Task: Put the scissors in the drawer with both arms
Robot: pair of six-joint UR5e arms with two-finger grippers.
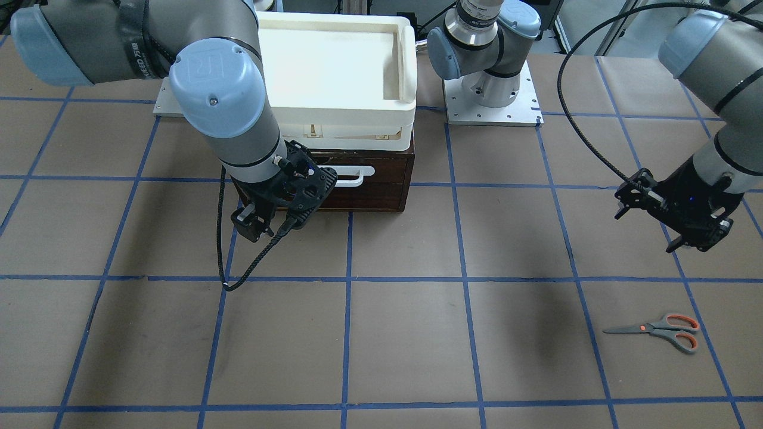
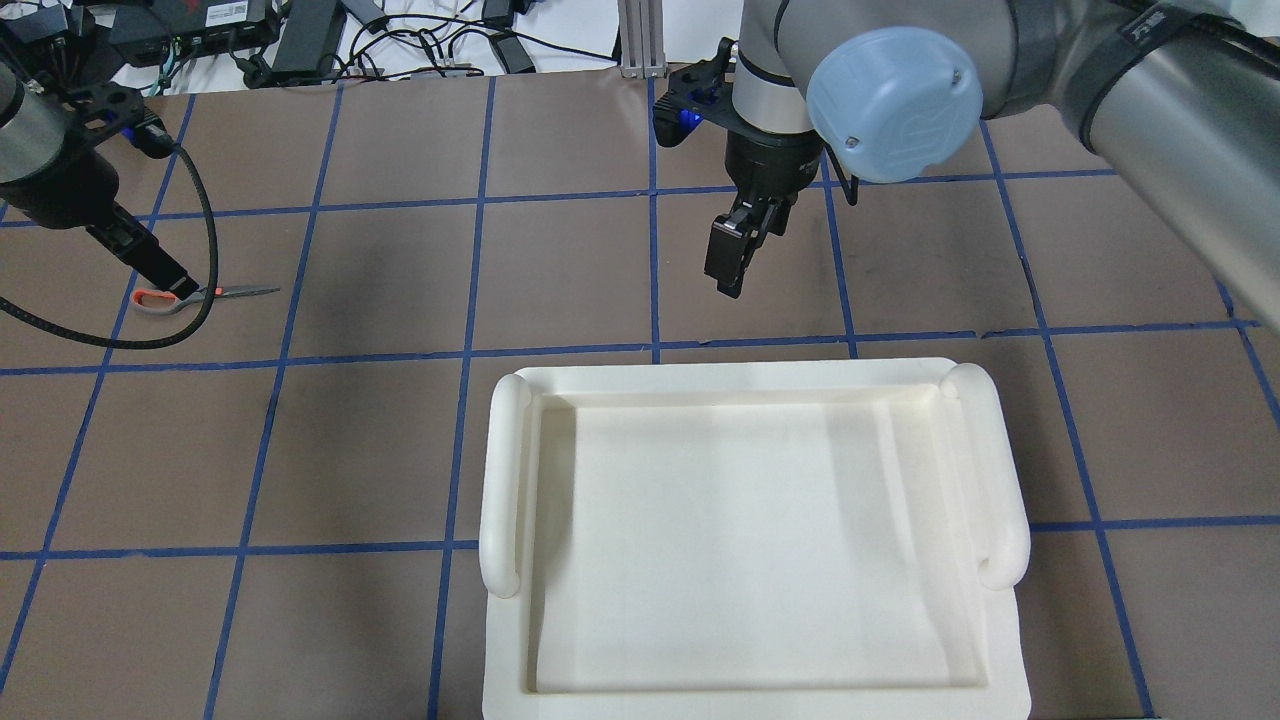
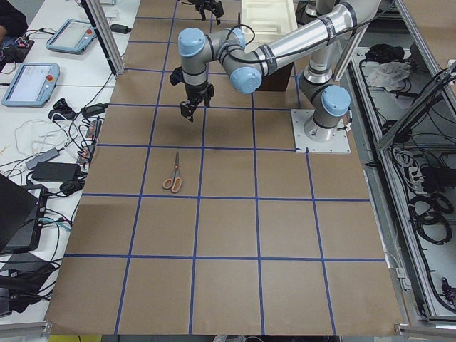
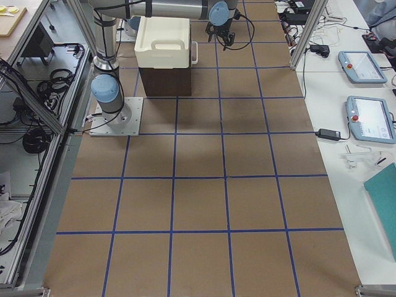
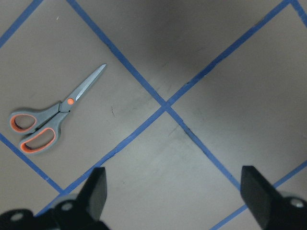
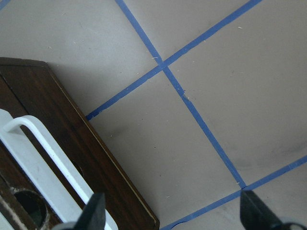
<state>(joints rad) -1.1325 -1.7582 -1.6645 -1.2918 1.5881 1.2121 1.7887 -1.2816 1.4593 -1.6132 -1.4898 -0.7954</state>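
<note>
Grey-handled scissors with orange-red inner loops and silver-grey blades [image 1: 656, 329]: lying flat and closed on the brown paper-covered table [image 1: 405, 333], near the table edge on the robot's left and toward the operators' edge; nothing touches them.
Dark-brown wooden drawer with a white bar handle [image 1: 381, 170]: at the robot-side edge, under a cream-white plastic tray [image 1: 334, 22]; its front looks flush, so I judge it closed.
Left gripper [image 5: 172, 175]: fingers spread wide, holding nothing, above the table near the scissors but apart from them.
Right gripper [image 6: 172, 199]: fingers spread, empty, just in front of the drawer handle and not touching it.
Done: nothing, by the look of it; both arms seem merely positioned.
Left to do: pull the drawer out, grasp the scissors, carry them across, and set them inside.
Writing: a black strap [image 1: 140, 56] on the right arm reads "WEED", followed by characters I cannot make out; the light-blue joint cap [image 1: 214, 71] bears an embossed emblem with an "R".
</note>
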